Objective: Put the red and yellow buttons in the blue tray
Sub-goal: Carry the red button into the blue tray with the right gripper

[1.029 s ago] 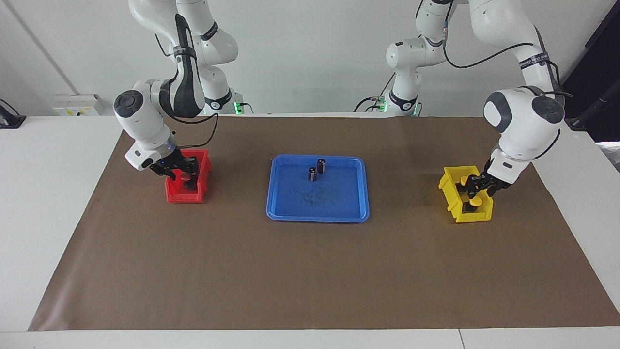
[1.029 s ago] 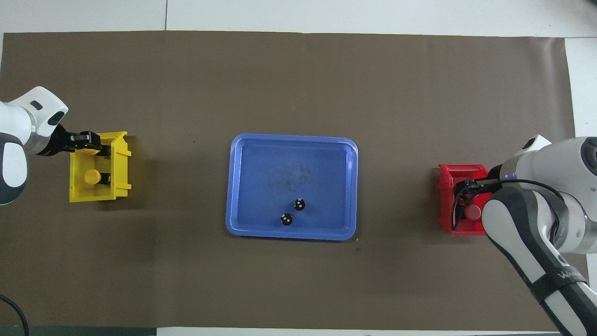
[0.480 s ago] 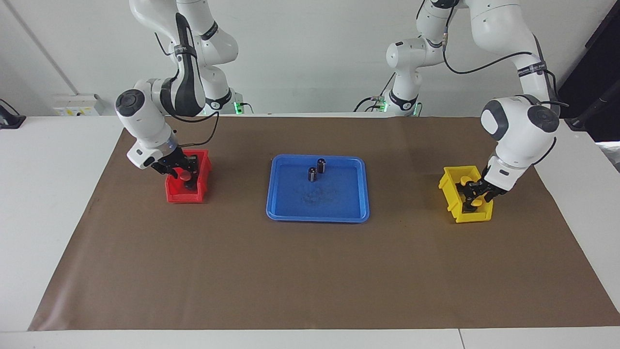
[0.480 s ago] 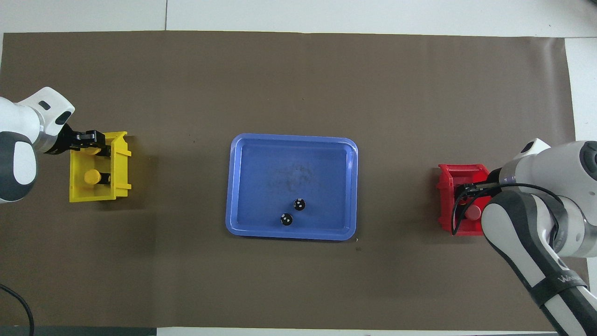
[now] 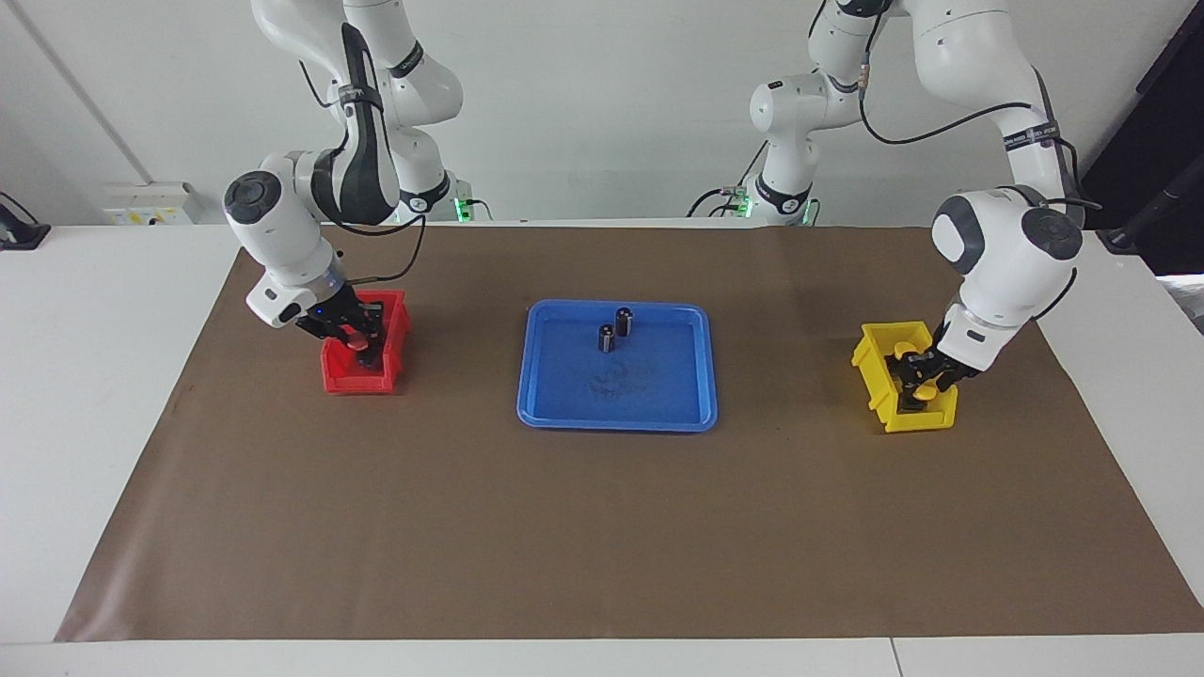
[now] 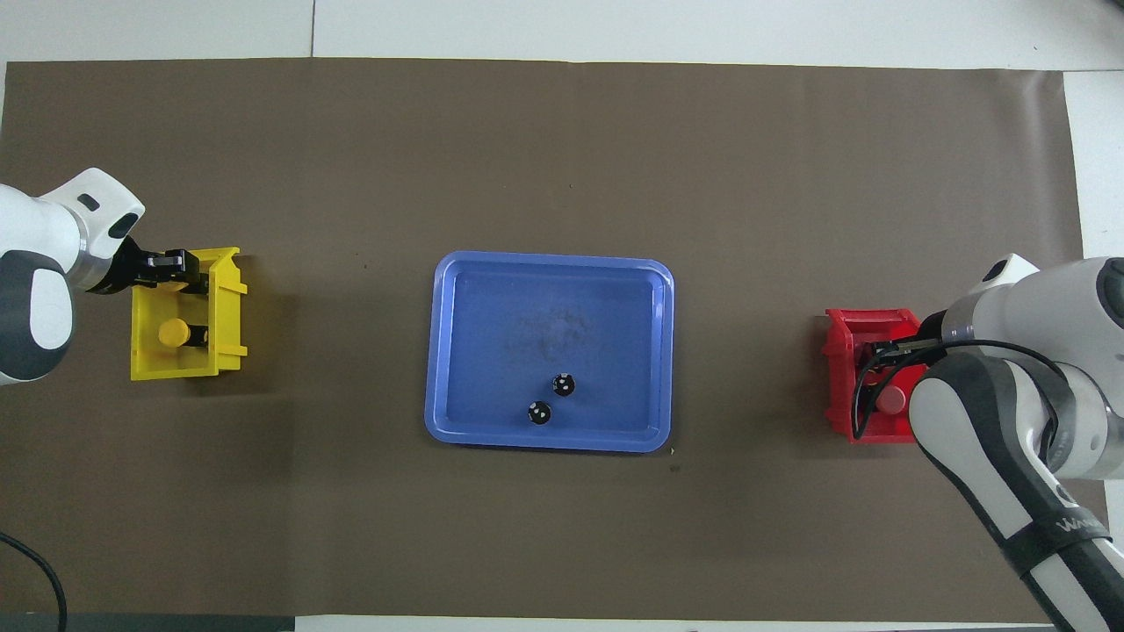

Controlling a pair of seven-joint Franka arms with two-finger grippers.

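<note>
We count no buttons in the blue tray (image 5: 616, 414) (only two dark grey cylinders (image 5: 614, 330)). Toward either end from it, right gripper (image 5: 350, 340) works the red bin (image 5: 362, 380), left gripper (image 5: 920, 381) the yellow bin (image 5: 884, 387); jaw states unreadable, nothing delivered yet.

You're getting one high camera looking across the table at both robots, and another looking straight down from above the table's middle. Both are sharing the brown mat (image 5: 602, 527) and blue tray (image 6: 448, 351), half a turn apart.
</note>
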